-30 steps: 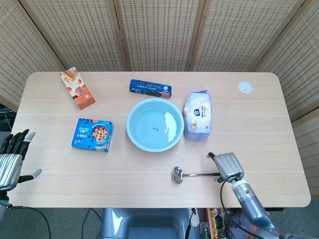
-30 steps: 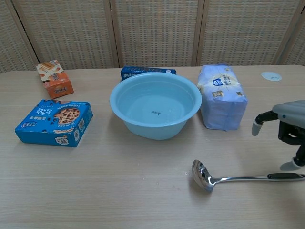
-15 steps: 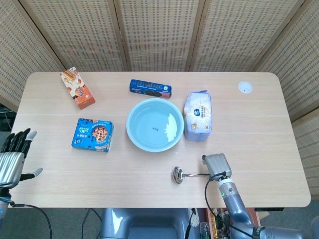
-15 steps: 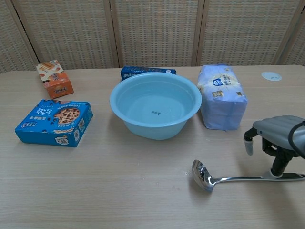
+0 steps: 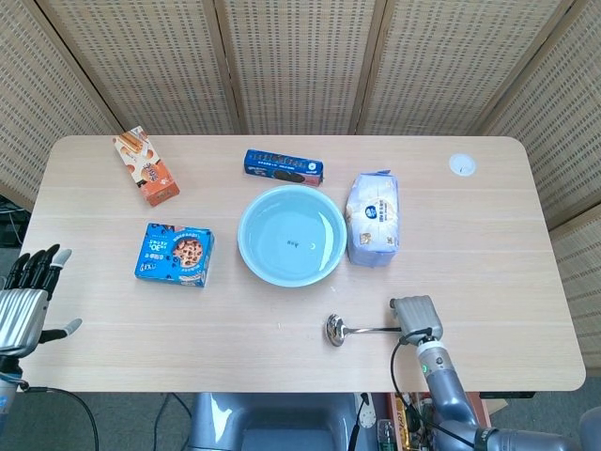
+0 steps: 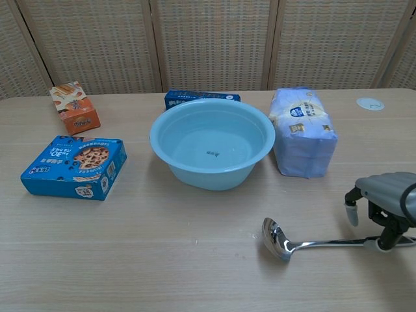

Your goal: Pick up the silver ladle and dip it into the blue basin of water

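The silver ladle point(image 6: 279, 240) lies flat on the table in front of the blue basin point(image 6: 213, 151), bowl to the left and handle running right. It also shows in the head view, as the ladle point(image 5: 335, 329) below the basin point(image 5: 291, 235), which holds water. My right hand point(image 6: 380, 205) hovers low over the handle's far end. Its thumb reaches down to the handle, while the fingers hang apart to the left. In the head view the right hand point(image 5: 415, 316) covers the handle's end. My left hand point(image 5: 23, 299) is off the table's left edge, fingers spread, holding nothing.
A white-and-blue tissue pack point(image 6: 301, 132) lies right of the basin. A blue cookie box point(image 6: 74, 166) is to its left, an orange snack box point(image 6: 75, 108) at the far left, a blue biscuit pack point(image 6: 201, 97) behind it. A small white disc point(image 6: 370, 104) sits far right.
My right hand swung left over the ladle's handle, then shifted slightly right and lower onto the handle's end. The ladle has stayed in place. The left hand barely moved.
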